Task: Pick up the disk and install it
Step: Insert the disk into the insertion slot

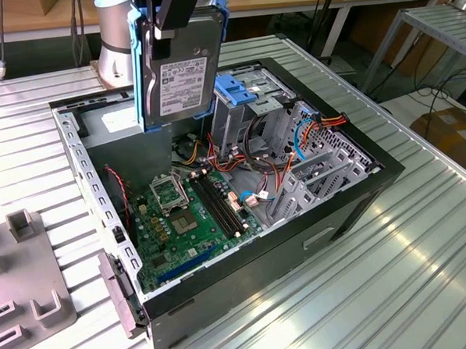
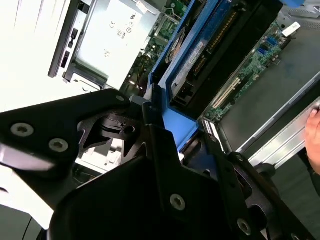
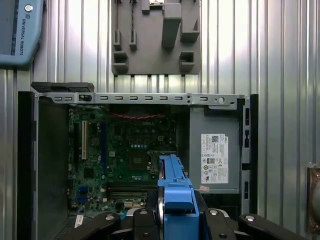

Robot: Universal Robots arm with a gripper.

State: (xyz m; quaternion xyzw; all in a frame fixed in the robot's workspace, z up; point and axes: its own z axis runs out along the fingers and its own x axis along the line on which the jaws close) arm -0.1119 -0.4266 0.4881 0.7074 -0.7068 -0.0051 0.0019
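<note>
Near left: a grey moulded fixture block [image 1: 29, 302] with upright pegs sits on the ribbed metal table [image 1: 395, 275].

Mid table: a black open-sided computer case [image 1: 299, 241] lies flat with its inside exposed. On its floor is a green motherboard [image 1: 188, 216], with loose red and orange wiring at the board's far edge.

Farther right inside the case: a bare metal drive cage [image 1: 249, 115] topped by a blue plastic handle piece [image 1: 232, 88]. In the first wrist view, a grey power-supply box [image 3: 215, 155] with a white label sits in a corner of the case.

Above the far part of the case: the disk [image 1: 183, 85], a flat grey-metal rectangular drive with a white printed label and blue plastic rails, hangs upright in the air, clear of the cage and not yet seated. The black tool [image 1: 180, 25] is clamped on its top end, jaws narrow, pressing against the drive's two broad faces.

Handling, my judgement: rigid and dense, so it should not flex or sag. The metal faces look smooth and could slip. It is probably sensitive to knocks. The railed side edges are the sensible hold, and they would keep the jaws off the label face and the circuit side.
</note>
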